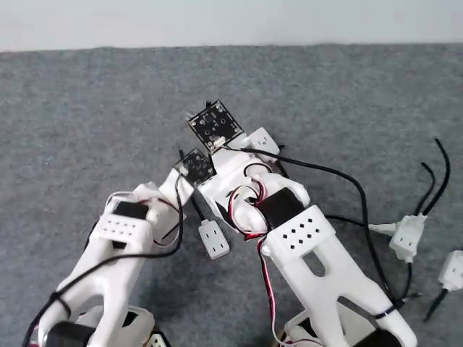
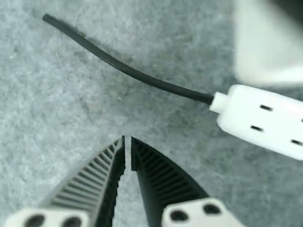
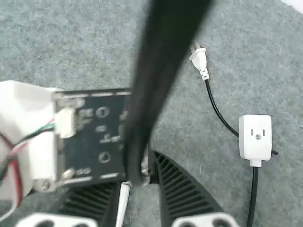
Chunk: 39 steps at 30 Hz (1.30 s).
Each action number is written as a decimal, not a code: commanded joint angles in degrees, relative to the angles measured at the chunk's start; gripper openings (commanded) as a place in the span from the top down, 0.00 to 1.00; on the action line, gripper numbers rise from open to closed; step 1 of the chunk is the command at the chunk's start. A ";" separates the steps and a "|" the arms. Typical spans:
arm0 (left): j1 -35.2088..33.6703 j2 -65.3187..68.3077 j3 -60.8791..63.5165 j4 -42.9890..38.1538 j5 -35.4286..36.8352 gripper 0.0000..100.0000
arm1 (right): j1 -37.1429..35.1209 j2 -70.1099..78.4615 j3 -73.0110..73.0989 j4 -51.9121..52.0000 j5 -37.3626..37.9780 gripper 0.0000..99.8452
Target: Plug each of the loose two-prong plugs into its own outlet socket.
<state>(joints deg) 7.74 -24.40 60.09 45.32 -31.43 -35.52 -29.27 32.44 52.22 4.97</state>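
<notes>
My left gripper (image 2: pixel 128 141) hovers over the carpet, shut with nothing in it. Just beyond it lies a white outlet socket (image 2: pixel 265 122) with a black cord (image 2: pixel 128 68); the high view has this socket (image 1: pixel 213 238) between the two arms. My right gripper (image 3: pixel 142 163) is shut. Past it lie a loose white two-prong plug (image 3: pixel 199 57) and a white socket block (image 3: pixel 255 136). Another socket (image 1: pixel 262 139) sits beside the right wrist.
At the right of the carpet lie a white socket block (image 1: pixel 407 235) and a second white piece (image 1: pixel 452 269), each with black cords. The left arm's camera board (image 3: pixel 90 142) is close beside my right gripper. Open grey carpet (image 1: pixel 87 108) stretches to the far left.
</notes>
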 commanded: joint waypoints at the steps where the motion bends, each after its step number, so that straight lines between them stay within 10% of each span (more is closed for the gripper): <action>1: 1.23 -3.96 0.75 -2.20 -1.14 0.99 | 0.22 -0.13 -0.88 -1.19 -0.53 0.99; 18: -25.49 -4.57 -0.57 -14.07 26.29 0.99 | -0.22 0.48 4.57 1.45 -19.96 0.99; 39: -26.20 -4.57 -0.31 -15.56 26.37 0.99 | -5.58 3.03 17.05 -10.59 -19.69 0.99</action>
<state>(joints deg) -17.93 -27.30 61.67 31.34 -5.76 -39.65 -26.64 50.29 42.64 -15.43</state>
